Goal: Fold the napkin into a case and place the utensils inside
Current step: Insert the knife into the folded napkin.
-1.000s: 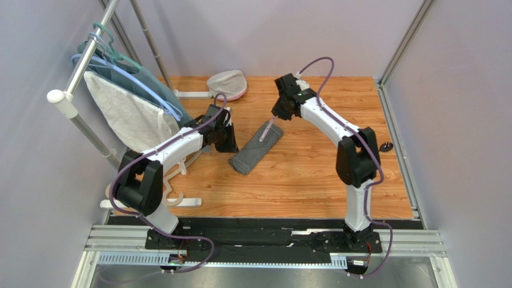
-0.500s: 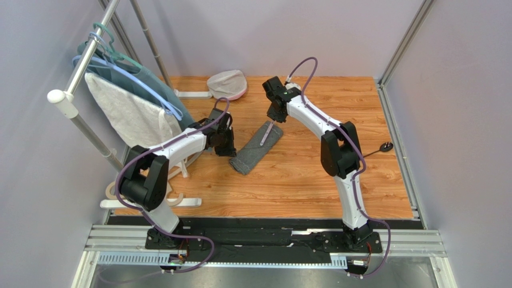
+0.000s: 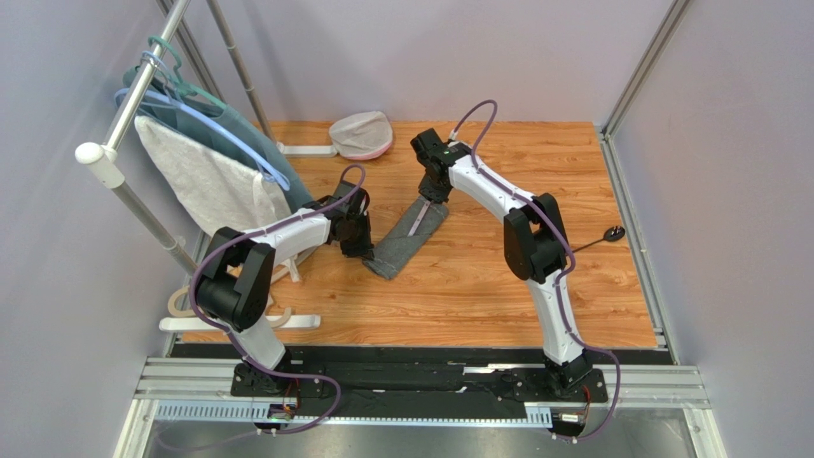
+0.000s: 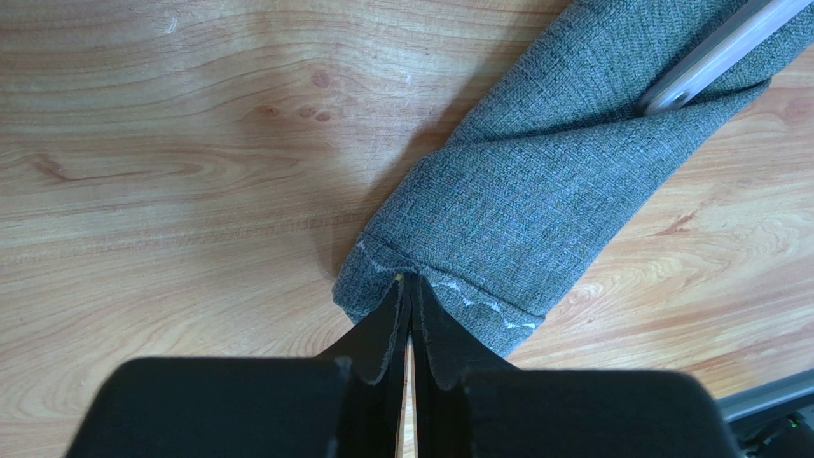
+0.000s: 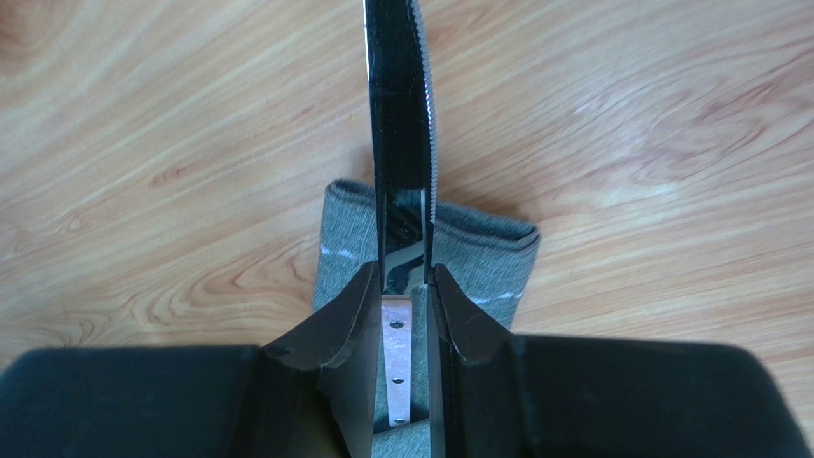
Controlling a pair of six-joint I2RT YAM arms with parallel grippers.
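The case is a narrow folded dark grey cloth lying slantwise on the wooden table. My left gripper is at its near end; in the left wrist view the jaws are shut, pinching the stitched hem of the case. My right gripper is over the far end, shut on a silver knife that lies along the case. In the right wrist view the blade stands edge-on between the fingers above the case. The knife's handle end shows in the left wrist view. A black utensil lies at the right edge.
A rack at the left holds a white towel and a teal garment on hangers. A pale round cloth thing lies at the back. A metal frame post runs along the table's right side.
My right arm has swung left and down, bringing the knife onto the case's far end. My left gripper has moved nearer, down to the case's near end.
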